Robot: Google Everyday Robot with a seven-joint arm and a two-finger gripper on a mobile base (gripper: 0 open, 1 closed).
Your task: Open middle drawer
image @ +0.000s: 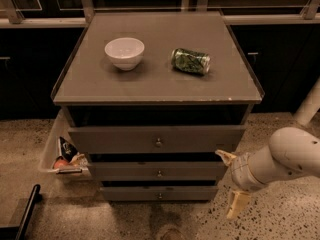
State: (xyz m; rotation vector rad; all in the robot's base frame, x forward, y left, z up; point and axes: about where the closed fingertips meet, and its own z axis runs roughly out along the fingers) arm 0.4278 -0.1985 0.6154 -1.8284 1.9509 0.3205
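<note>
The claw is hanging open, fingers spread wide, just right of the middle drawer; a white bowl and green can are resting on the counter.

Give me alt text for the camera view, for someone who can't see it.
A robot's open gripper hangs by the right end of the middle drawer, clear of its knob. A white bowl and a tipped green can sit on the cabinet.

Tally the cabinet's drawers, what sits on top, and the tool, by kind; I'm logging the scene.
Drawers: 3 (top drawer, middle drawer, bottom drawer)
Bowls: 1 (white bowl)
Cans: 1 (green can)
Tools: 1 (tool, open, right of the drawers)
Total: 6
</note>
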